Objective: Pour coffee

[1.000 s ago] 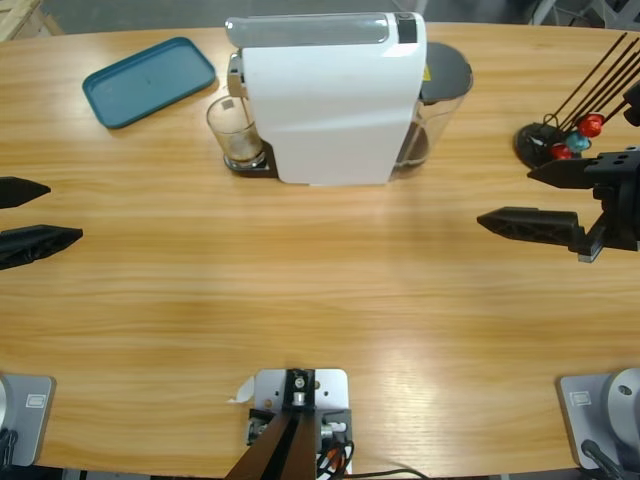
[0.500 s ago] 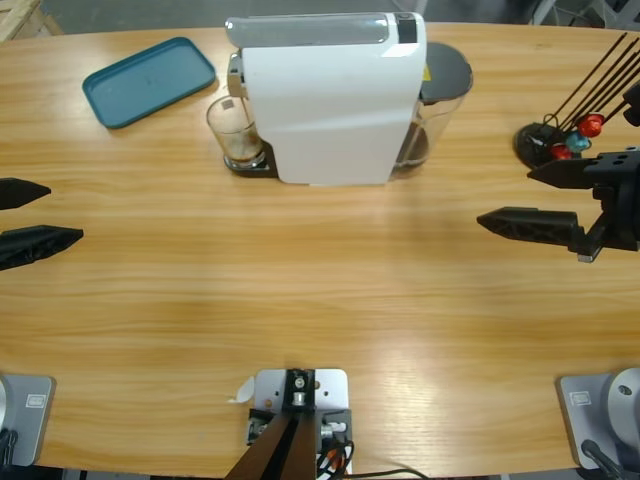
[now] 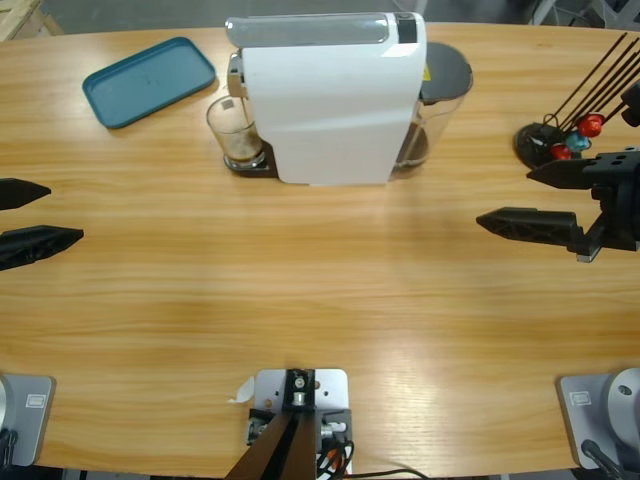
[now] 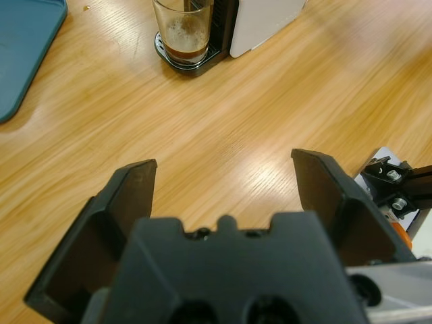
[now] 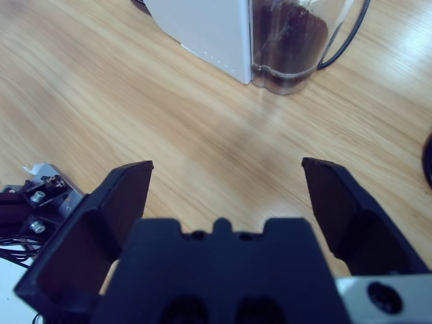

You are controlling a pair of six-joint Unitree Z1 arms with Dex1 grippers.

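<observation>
Your landmark was the white coffee machine [image 3: 330, 100], which stood at the far side of the table [image 3: 320, 300], near the middle. The glass [image 3: 234, 132] sat on the machine's dark drip stand, touching its left face, directly under the spout. The coffee [image 4: 186, 50] lay in the bottom of that glass as a shallow brown layer, with pale foam clinging to the wall above it. A teal tray [image 3: 148, 80] lay to the left of the machine, well apart from the glass. Against the machine's right side stood its clear tank [image 5: 291, 47] with a dark lid, and dark contents showed through the wall in your right wrist view.

Your left gripper [image 3: 22, 218] sat at the table's left edge, well to the left of the machine and nearer to you than the glass. Its jaws stood wide apart with nothing between them, and your left wrist view looked across bare wood toward the glass.

Your right gripper [image 3: 535, 198] was to the right of the machine, well apart from it, with its jaws likewise spread and holding nothing. Just beyond it, farther right of the machine, stood a black capsule rack [image 3: 555, 135] with thin rods and a few red and blue capsules [image 3: 578, 135] near its base.
</observation>
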